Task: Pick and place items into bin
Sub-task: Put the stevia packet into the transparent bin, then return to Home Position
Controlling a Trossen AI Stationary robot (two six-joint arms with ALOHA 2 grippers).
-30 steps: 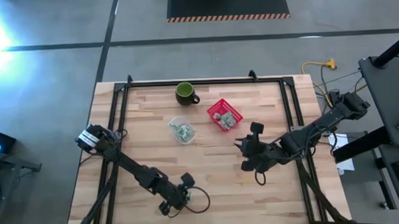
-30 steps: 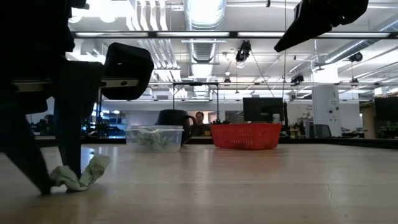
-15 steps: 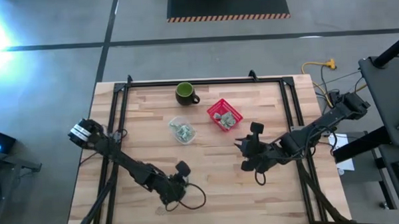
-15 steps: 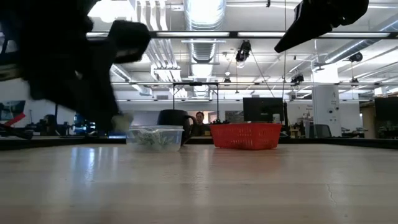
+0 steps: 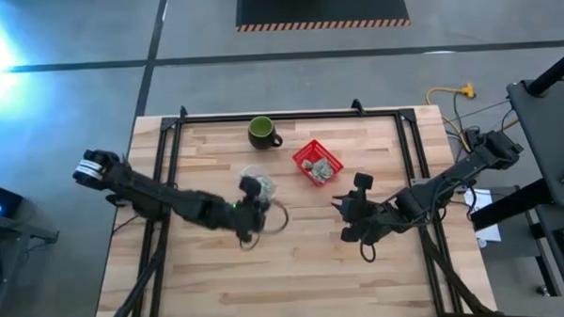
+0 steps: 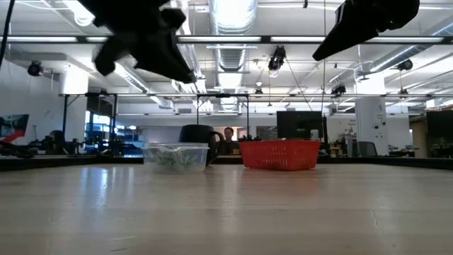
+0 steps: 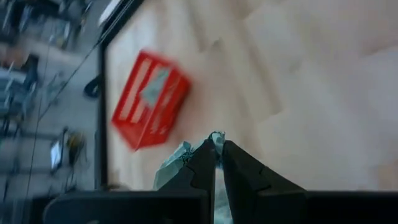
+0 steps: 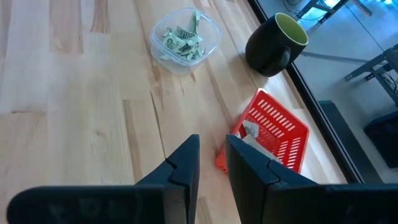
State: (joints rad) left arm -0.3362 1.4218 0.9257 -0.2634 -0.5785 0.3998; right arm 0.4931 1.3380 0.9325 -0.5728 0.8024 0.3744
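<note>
While your left gripper (image 7: 218,149) hangs over the middle of the table (image 5: 295,271), its fingers are pinched together on one crumpled green-and-white wrapper (image 7: 176,163), lifted clear of the wood. From above, that gripper (image 5: 250,193) sits right at the clear tub (image 8: 185,40), covering part of it, so you cannot tell whether it is over the tub or just beside it. More wrappers (image 8: 179,38) lie inside that tub. Your red basket (image 5: 317,162) stands at about 2 o'clock from the tub, near it but apart, and holds a few pale pieces. A dark green mug (image 5: 261,133) rests at 12 o'clock from the tub. Your right gripper (image 8: 211,163) waits at 5 o'clock from the basket, its fingers close together with a narrow gap and nothing between them.
</note>
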